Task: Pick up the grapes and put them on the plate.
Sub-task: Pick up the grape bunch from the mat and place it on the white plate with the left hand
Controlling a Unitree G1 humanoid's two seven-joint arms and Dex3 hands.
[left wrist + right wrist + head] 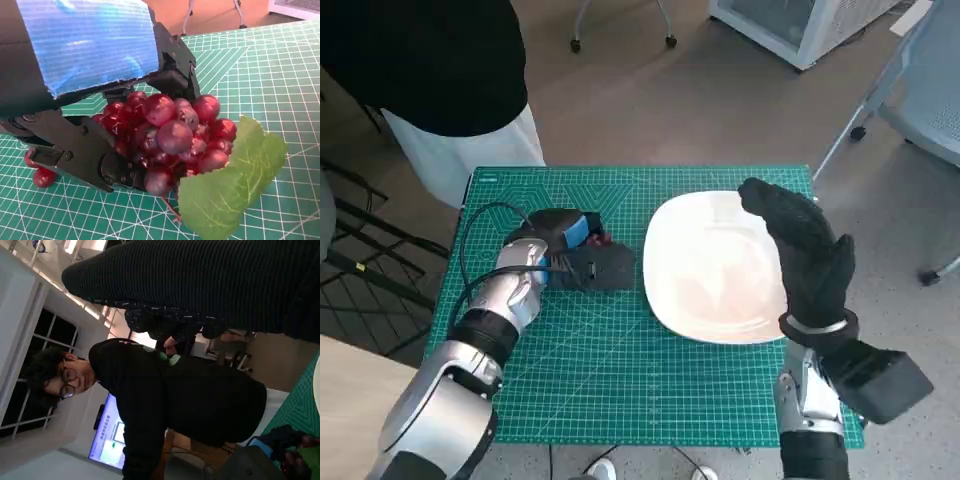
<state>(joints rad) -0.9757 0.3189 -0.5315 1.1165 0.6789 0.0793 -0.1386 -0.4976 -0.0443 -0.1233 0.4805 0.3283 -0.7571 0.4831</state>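
Dark red plastic-looking grapes (pixel 170 140), one bunch with a green leaf (pixel 232 190) at its end, sit on the green cutting mat (pixel 620 370) that covers the surface, just left of the plate (pixel 715 270) and not on it. The left hand (pixel 582 250) is down over the bunch: in the left wrist view its black fingers (pixel 80 150) wrap one side and another finger comes down on the far side, so the grapes look clamped between them (contact seems firm, but I can't tell whether the bunch is lifted yet; it looks low, at or near the mat). A loose grape or two (pixel 42 175) lies on the mat beside the fingers, apart from the main bunch. In the head view the hand hides nearly all of the fruit, only a bit of red showing at its edge. The plate is white and bare, touching nothing. The right hand (pixel 810 255) hovers above the plate's right edge, gloved fingers spread and holding nothing. A person in black stands at the far left corner of the surface (also seen in the right wrist view). Status, my read: grasp made or nearly made; lift, carry right and release on the plate all remain. The stray grapes may need a second pick.
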